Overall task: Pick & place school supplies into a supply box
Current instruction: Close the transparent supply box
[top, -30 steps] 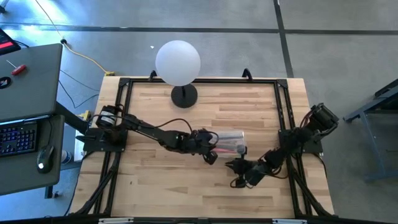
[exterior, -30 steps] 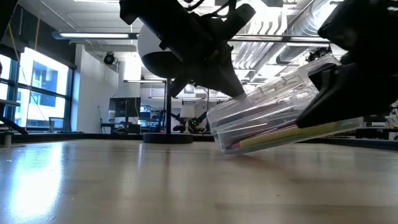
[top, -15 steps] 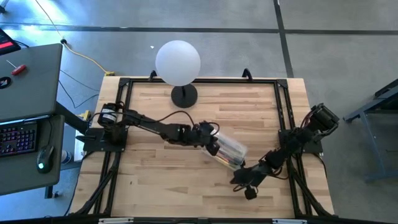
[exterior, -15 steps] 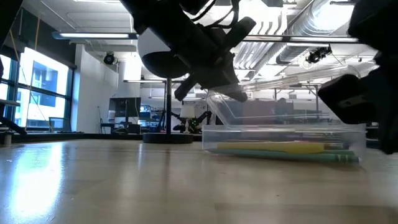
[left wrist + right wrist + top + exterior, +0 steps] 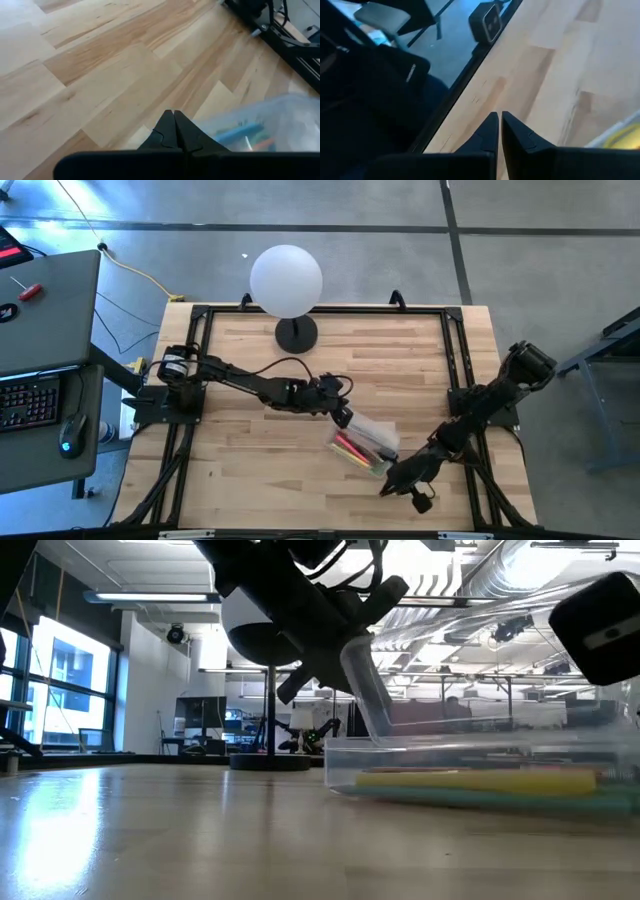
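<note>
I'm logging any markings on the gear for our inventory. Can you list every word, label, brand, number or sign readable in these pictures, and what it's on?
None can be read.
Keyboard on the side desk: key markings too small to read.
Supply box and the pens inside it: no legible print.
Right arm's dark housing: a small pale mark, too blurred to read.
Globe lamp: plain, no markings.
</note>
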Controlling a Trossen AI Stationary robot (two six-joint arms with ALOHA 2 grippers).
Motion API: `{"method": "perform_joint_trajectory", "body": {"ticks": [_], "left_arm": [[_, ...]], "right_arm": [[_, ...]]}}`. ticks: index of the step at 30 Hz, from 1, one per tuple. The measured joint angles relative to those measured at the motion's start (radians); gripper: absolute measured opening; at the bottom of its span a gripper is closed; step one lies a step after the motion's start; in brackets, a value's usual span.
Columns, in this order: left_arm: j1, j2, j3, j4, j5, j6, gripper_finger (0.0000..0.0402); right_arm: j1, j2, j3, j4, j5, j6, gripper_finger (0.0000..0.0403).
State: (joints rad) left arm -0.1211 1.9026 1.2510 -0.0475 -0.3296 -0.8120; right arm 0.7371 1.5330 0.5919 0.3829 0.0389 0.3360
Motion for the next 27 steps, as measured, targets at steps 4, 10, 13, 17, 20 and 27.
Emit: {"method": "perform_joint_trajectory", "body": {"ticks": [4,10,13,17,20,27], "left_arm": [[-0.003,0.000,0.000,0.000,-0.006,-0.004,0.0028],[-0.003,0.000,0.000,0.062,-0.019,0.012,0.0012],[-0.003,0.000,0.000,0.103,-0.017,0.035,0.0010],[-0.003,0.000,0.001,0.113,-0.010,0.048,0.0028],[-0.004,0.000,0.001,0.108,0.037,0.048,0.0027],[-0.074,-0.001,-0.002,0.102,0.072,0.059,0.0015]], "right_arm": [[-0.001,0.014,0.000,0.001,-0.070,-0.001,0.0000],[-0.002,0.061,0.000,0.116,-0.204,-0.050,0.0000],[-0.002,0.089,0.000,0.233,-0.312,-0.099,0.0000],[-0.002,0.101,0.000,0.356,-0.422,-0.126,0.0000],[-0.002,0.101,0.000,0.402,-0.425,-0.128,0.0000],[-0.004,0.072,0.000,0.379,-0.306,-0.135,0.0000]]}}
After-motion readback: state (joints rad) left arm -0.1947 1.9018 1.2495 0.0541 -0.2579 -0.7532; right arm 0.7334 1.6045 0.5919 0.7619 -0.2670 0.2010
